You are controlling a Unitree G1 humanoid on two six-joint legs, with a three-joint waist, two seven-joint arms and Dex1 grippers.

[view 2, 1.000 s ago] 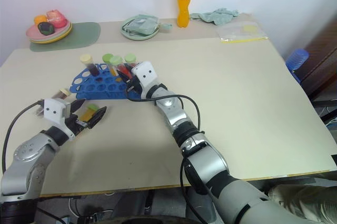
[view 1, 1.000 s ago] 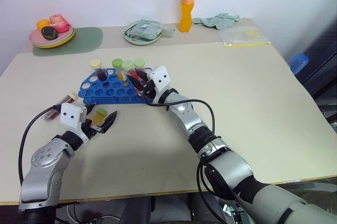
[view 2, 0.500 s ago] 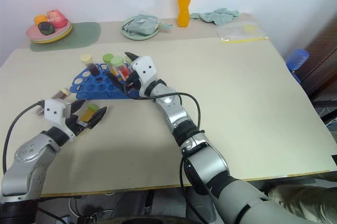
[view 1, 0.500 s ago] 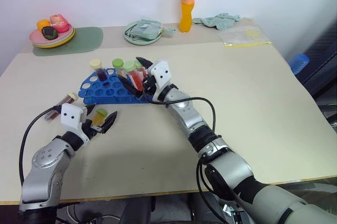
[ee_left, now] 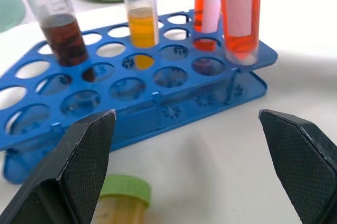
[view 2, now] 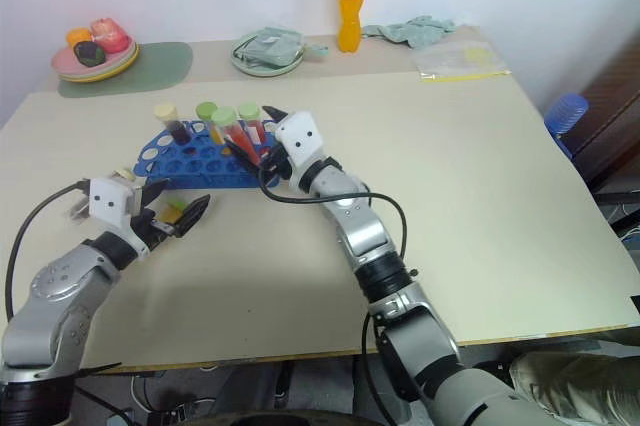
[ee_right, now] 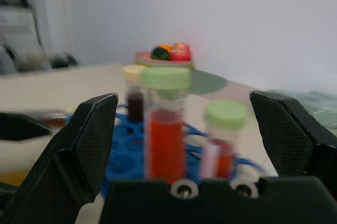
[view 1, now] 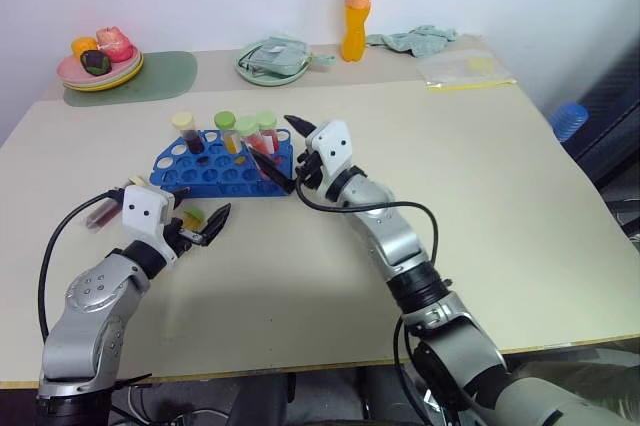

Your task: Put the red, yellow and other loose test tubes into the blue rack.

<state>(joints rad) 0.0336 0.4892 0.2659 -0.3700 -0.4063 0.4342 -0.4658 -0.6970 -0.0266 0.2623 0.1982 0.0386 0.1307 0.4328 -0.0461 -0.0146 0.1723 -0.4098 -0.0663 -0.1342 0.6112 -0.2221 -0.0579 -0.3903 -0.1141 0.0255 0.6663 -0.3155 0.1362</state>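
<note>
The blue rack (view 1: 212,172) stands left of centre on the table and holds several upright tubes: one maroon with a cream cap (ee_left: 58,28), one yellow (ee_left: 141,20), and two red (ee_right: 166,129). My right gripper (view 1: 282,151) is open just beside the rack's right end, clear of the red tubes. A loose yellow tube with a green cap (view 1: 191,215) lies on the table in front of the rack, between the open fingers of my left gripper (view 1: 200,218). A loose dark tube (view 1: 102,210) lies on the table beside my left hand.
At the back of the table stand an orange drink bottle (view 1: 356,6), a green plate (view 1: 270,59), a pink plate of fruit (view 1: 98,62) on a green mat, a crumpled cloth (view 1: 420,39) and a plastic bag (view 1: 465,68).
My right gripper has opened, left a red tube standing in the rack, and drawn back up and to the right. The left gripper has stayed by the yellow tube.
</note>
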